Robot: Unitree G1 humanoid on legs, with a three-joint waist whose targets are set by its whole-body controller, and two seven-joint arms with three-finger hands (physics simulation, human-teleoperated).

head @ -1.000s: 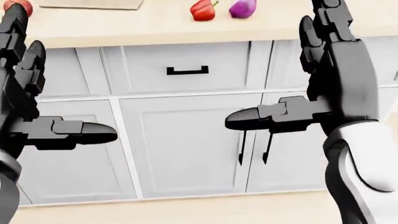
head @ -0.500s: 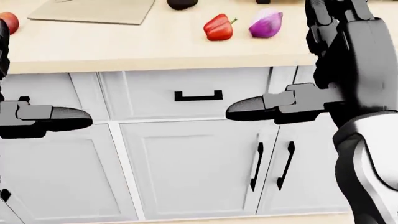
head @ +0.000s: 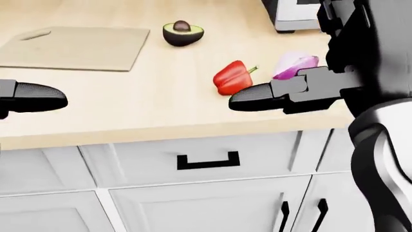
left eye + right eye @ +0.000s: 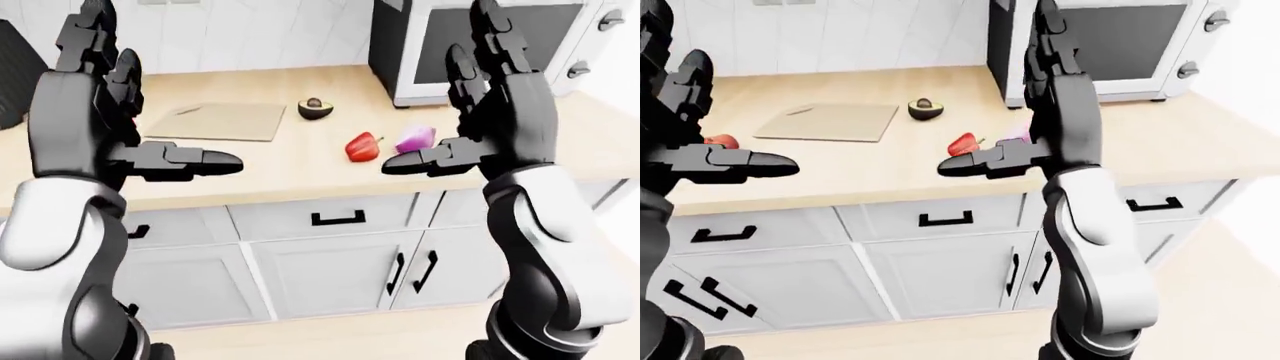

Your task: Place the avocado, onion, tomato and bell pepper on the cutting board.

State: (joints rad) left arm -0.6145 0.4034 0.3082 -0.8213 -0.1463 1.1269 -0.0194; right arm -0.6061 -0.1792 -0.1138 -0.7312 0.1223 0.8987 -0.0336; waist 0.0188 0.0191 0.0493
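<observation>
Left-eye view. Both hands are raised above the counter edge, palms turned inward, fingers upright and thumbs pointed toward each other. The left hand is spread wide and nothing is held; the right hand is likewise spread and empty. On the counter the cutting board is seen bare, up and left of centre. The halved avocado is set just right of the board, apart from it. The bell pepper and the onion lie lower and to the right, close together, beside the right thumb tip in this view. A microwave is placed at the top right.

Head view. The pepper is shown with its stem toward the upper right, its long axis slanted toward the onion, which is partly covered by the right thumb. The avocado sits cut face up, pit showing. Only the left thumb is caught at the left edge.

Right-eye view. The tomato is found at the far left of the counter, below and left of the board, partly hidden behind the left hand.

Relation judged decisive: pepper and onion lie nearer the right hand, the tomato nearer the left, with the board up and to the left of the pepper and onion
</observation>
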